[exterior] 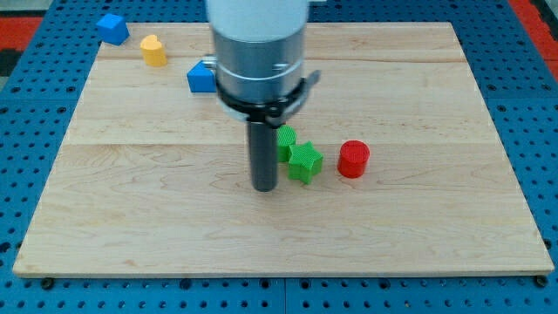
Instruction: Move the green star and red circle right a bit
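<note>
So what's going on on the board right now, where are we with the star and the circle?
My tip sits on the wooden board, just to the view's left of the green star. The red circle stands a short gap further to the view's right, apart from the star. So the tip looks placed to push both rightward. Two blue blocks and a yellow block lie near the view's top left, away from the action.
</note>
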You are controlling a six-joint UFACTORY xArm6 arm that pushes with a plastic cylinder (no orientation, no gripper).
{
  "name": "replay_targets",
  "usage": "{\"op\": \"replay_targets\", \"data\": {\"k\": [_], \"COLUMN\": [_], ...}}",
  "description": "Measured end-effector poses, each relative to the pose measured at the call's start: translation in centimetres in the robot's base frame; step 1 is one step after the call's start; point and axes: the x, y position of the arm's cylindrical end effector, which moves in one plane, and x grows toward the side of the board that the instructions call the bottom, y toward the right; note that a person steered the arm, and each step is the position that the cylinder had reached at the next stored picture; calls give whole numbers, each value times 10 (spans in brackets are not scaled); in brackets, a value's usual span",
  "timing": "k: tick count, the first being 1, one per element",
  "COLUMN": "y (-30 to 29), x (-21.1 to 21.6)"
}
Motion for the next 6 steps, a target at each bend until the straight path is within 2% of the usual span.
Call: {"op": "replay_targets", "data": {"k": [2, 3, 5, 6], "y": [-44, -49, 87, 101], "x": [-48, -22, -10, 19]}}
